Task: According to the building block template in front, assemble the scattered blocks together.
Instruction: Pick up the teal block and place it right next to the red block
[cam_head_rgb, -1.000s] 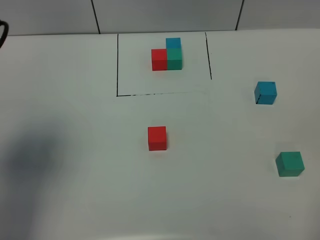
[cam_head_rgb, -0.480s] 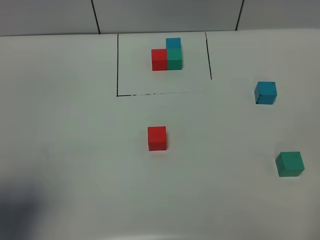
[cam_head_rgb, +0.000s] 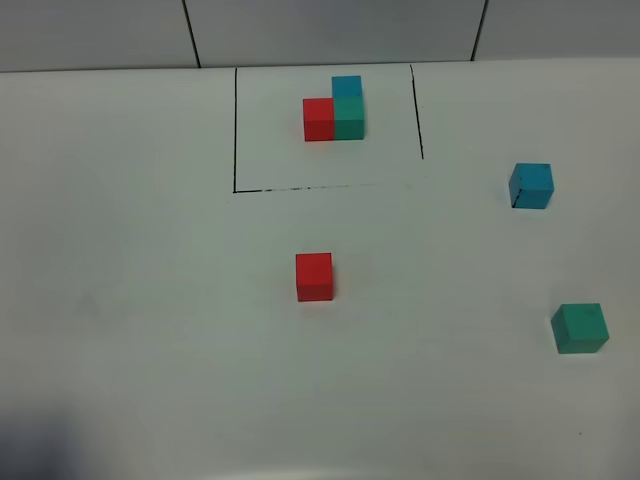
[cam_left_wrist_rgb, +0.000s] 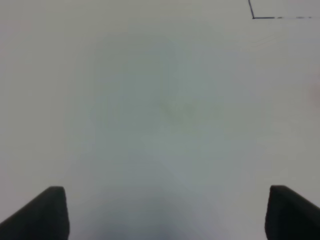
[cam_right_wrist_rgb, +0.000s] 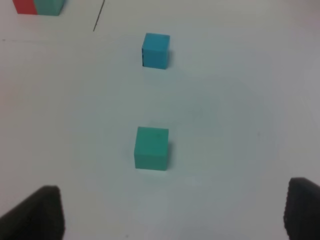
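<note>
The building block template (cam_head_rgb: 335, 108), an L of joined red, green and blue cubes, sits inside the black outline (cam_head_rgb: 236, 130) at the back. Of the scattered blocks, the red cube (cam_head_rgb: 314, 276) lies mid-table, the sky-blue cube (cam_head_rgb: 531, 186) at the right and the teal-green cube (cam_head_rgb: 580, 328) nearer the front right. Neither gripper shows in the high view. My left gripper (cam_left_wrist_rgb: 165, 215) is open over bare table. My right gripper (cam_right_wrist_rgb: 167, 212) is open, with the green cube (cam_right_wrist_rgb: 151, 148) just ahead of it and the blue cube (cam_right_wrist_rgb: 156, 50) beyond.
The white table (cam_head_rgb: 150, 300) runs back to a grey panelled wall (cam_head_rgb: 330, 30). A corner of the outline (cam_left_wrist_rgb: 255, 16) shows in the left wrist view. An edge of the template (cam_right_wrist_rgb: 39, 6) shows in the right wrist view.
A dark shadow at the table's lower left has shrunk away toward the front corner, and a dark shape at the far left edge is gone. The cubes have not moved.
</note>
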